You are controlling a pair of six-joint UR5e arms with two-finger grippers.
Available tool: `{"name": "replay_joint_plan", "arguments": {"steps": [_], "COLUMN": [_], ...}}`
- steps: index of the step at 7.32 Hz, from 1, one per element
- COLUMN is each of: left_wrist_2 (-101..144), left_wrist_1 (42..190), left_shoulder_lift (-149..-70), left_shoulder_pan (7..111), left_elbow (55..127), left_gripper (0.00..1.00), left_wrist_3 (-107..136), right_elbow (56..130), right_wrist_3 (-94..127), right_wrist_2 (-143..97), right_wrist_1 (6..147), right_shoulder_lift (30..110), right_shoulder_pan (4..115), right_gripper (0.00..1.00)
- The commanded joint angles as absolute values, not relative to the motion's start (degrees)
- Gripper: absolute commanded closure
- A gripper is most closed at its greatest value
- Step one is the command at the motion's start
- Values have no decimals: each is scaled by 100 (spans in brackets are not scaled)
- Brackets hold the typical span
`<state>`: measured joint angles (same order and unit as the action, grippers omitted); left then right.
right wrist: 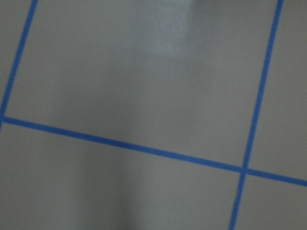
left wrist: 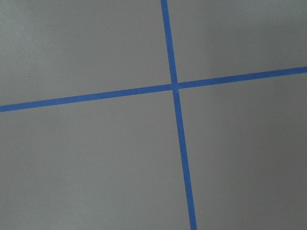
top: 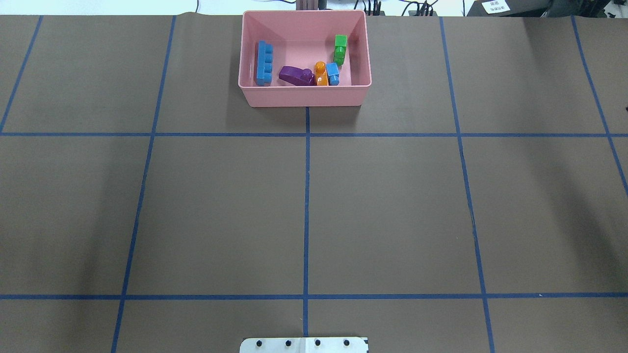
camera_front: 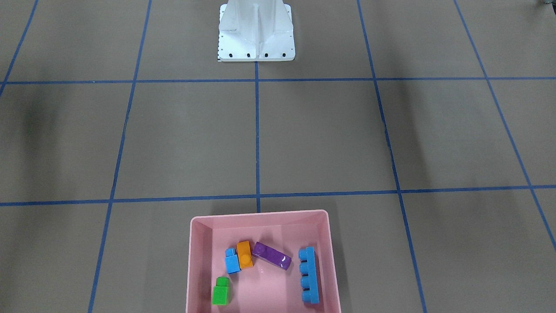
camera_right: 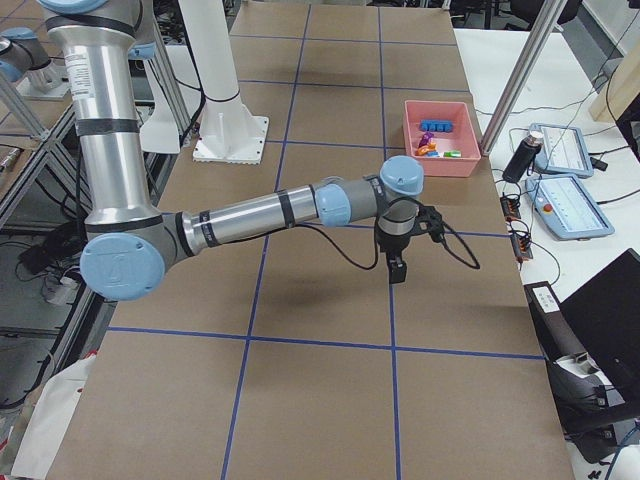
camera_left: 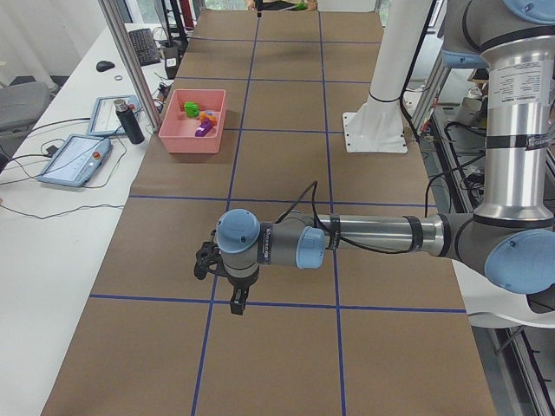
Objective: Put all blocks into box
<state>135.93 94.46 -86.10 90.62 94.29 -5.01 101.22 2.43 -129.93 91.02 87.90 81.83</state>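
Note:
The pink box (camera_front: 260,214) stands at the table's far edge from the robot, also in the overhead view (top: 304,95). All the blocks lie inside it: the orange block (camera_front: 245,256), the small blue block (camera_front: 232,261), the long blue block (camera_front: 308,274), the purple block (camera_front: 271,255) and the green block (camera_front: 221,292). My left gripper (camera_left: 236,299) shows only in the exterior left view, hanging over bare table far from the box; it is open. My right gripper (camera_right: 396,268) shows only in the exterior right view, also over bare table; it is open.
The white robot base (camera_front: 256,39) stands at the robot's edge of the table. Blue tape lines (top: 306,196) grid the brown tabletop. Beside the box, off the table, lie a tablet (camera_left: 74,160) and a dark bottle (camera_left: 130,121).

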Motion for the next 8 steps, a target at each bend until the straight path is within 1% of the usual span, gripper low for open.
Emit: {"name": "replay_joint_plan", "arguments": {"steps": [1,2,4,6,8], "left_wrist_2": [13588,13666,13869,13869,13825], "left_wrist_1": [9448,9431,9475,9483,9501], "left_shoulder_lift": [-8639,-8614,-8622,-8639,-8718], "left_shoulder_pan": [9062,9062,9062,9062,9062], "left_elbow": [9448,9448,9466,9641,9581], "left_gripper": [0,0,0,0,0], "left_wrist_3": [-466,-475,-475,-536,-527], "right_elbow": [10563,10817,10837,10811,10802], "right_wrist_3": [-387,-430,-413,-361,-343], "right_wrist_2": [-13008,-12956,-12964,-12981,-12981], "right_wrist_1": [9053,9001,8991,8912,8912], "right_shoulder_lift": [10171,10621,10661,10661,10661], "right_shoulder_pan": [8866,8946,8947,8939,8938], "right_gripper": [0,0,0,0,0]}}
